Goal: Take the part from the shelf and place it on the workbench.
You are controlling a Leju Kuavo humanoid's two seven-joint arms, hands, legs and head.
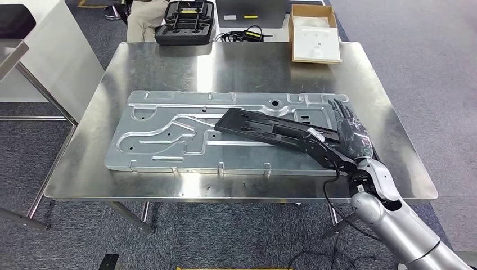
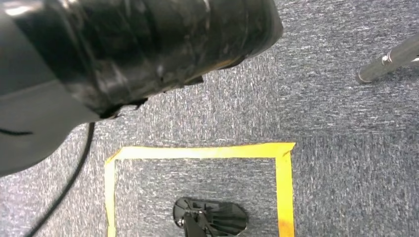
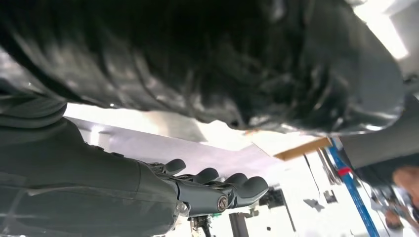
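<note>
The long black plastic part (image 1: 270, 130) lies slanted across the big embossed silver metal panel (image 1: 169, 132), which itself sits flat along the near half of the shiny steel worktop (image 1: 169, 62). The panel's near edge runs close to the worktop's near edge; the far half of the worktop is bare metal, with open surface toward the left edge too. At the far right corner, an open cardboard box with white contents (image 1: 314, 34) overhangs the far edge; just beyond the far edge sit a black moulded case (image 1: 185, 21) and a tangle of black cable (image 1: 243, 35).

The right robot hand (image 1: 346, 138) is at the part's right end, near the worktop's right near corner, dark fingers (image 1: 341, 109) laid straight out toward the far edge alongside and touching the part (whether it truly grips, I cannot tell). The right wrist view shows the fingers (image 3: 232, 185) extended together under a dark blurred mass.

The left wrist view looks down at grey carpet (image 2: 346, 123) with a yellow tape square (image 2: 284, 187); the left robot hand's state cannot be told.
</note>
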